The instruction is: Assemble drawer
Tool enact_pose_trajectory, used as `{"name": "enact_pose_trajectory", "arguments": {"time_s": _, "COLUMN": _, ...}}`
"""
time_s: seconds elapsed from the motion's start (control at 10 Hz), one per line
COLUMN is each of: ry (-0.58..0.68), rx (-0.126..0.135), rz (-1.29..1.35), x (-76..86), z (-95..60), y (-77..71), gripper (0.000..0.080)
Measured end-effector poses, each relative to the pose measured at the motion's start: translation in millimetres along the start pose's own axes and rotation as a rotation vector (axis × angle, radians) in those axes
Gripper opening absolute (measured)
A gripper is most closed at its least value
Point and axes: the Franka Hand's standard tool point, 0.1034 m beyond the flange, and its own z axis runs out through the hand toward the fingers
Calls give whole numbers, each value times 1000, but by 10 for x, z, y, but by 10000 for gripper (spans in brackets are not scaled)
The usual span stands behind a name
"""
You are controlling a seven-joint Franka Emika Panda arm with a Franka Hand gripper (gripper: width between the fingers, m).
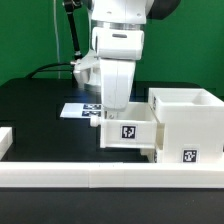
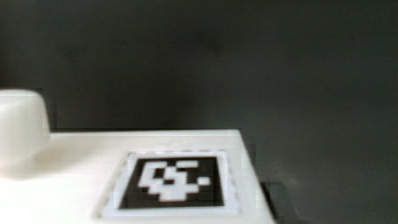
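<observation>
The white drawer housing (image 1: pixel 186 118) stands at the exterior view's right, open at the top, with a tag low on its front. A smaller white tray (image 1: pixel 128 132) with a tag on its face sits against the housing's left side. My gripper (image 1: pixel 118 108) reaches down onto this tray, and its fingertips are hidden by the tray's wall. It appears shut on that wall. The wrist view shows the tray's tagged white face (image 2: pixel 175 182) close up, with the tray's white knob (image 2: pixel 18 130) beside it. The second tray is out of view.
The long white border rail (image 1: pixel 100 180) runs along the front, with a white end piece (image 1: pixel 5 138) at the exterior view's left. The marker board (image 1: pixel 78 109) lies flat behind the gripper. The table (image 1: pixel 40 120) is black.
</observation>
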Motion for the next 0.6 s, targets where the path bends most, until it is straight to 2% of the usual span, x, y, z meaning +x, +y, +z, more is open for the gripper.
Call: {"name": "enact_pose_trajectory", "arguments": {"time_s": 0.6, "ry": 1, "rx": 2, "rz": 8, "x": 12, "z": 13, "y": -2, "gripper": 44}}
